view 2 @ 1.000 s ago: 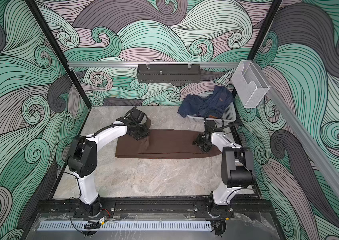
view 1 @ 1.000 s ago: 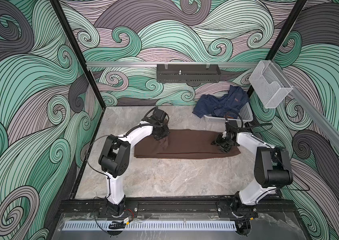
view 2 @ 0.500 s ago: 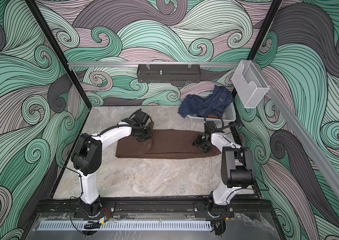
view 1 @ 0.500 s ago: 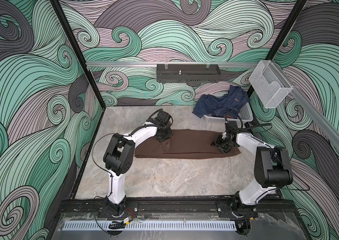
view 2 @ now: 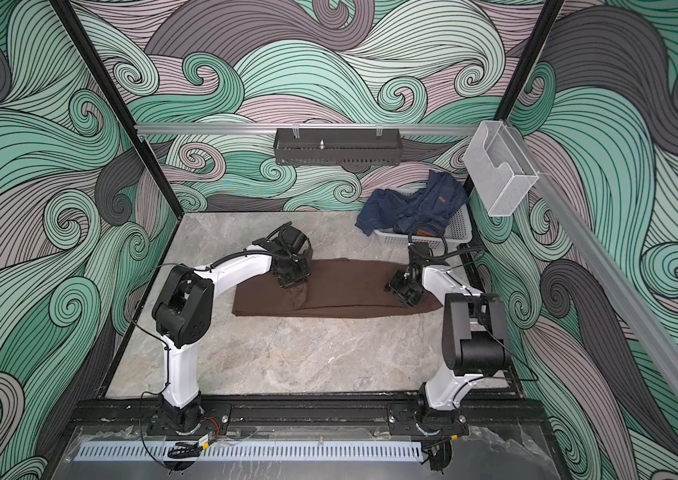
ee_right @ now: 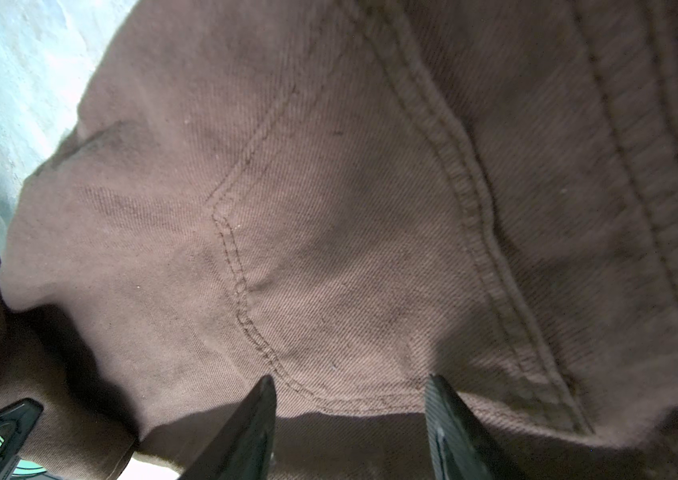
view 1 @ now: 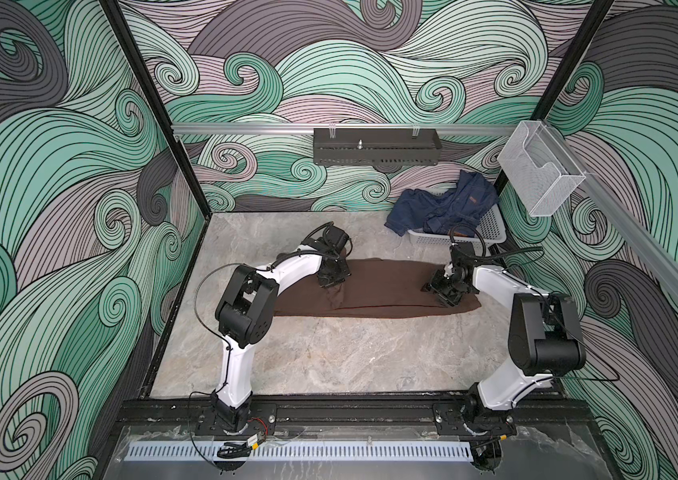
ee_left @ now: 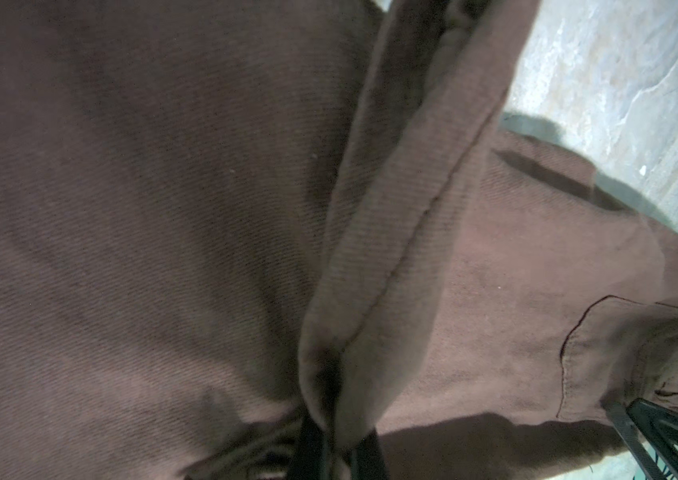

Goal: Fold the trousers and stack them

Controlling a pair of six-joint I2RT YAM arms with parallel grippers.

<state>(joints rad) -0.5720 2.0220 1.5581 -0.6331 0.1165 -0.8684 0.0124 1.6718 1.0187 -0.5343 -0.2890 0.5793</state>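
The dark brown trousers (view 1: pixel 387 289) lie stretched lengthwise across the far half of the tabletop (view 1: pixel 329 357). The left end effector (ee_left: pixel 339 449) is clamped on a raised fold of them. The right end effector (ee_right: pixel 350 386) has its fingers apart over the fabric.

Grey marbled tabletop (view 1: pixel 329 353), dark brown trousers (view 1: pixel 387 286) stretched in a long band across its far half — roughly parallel to the far edge, one fold raised off the surface — white slatted basket (view 1: pixel 489 228) in the far right corner
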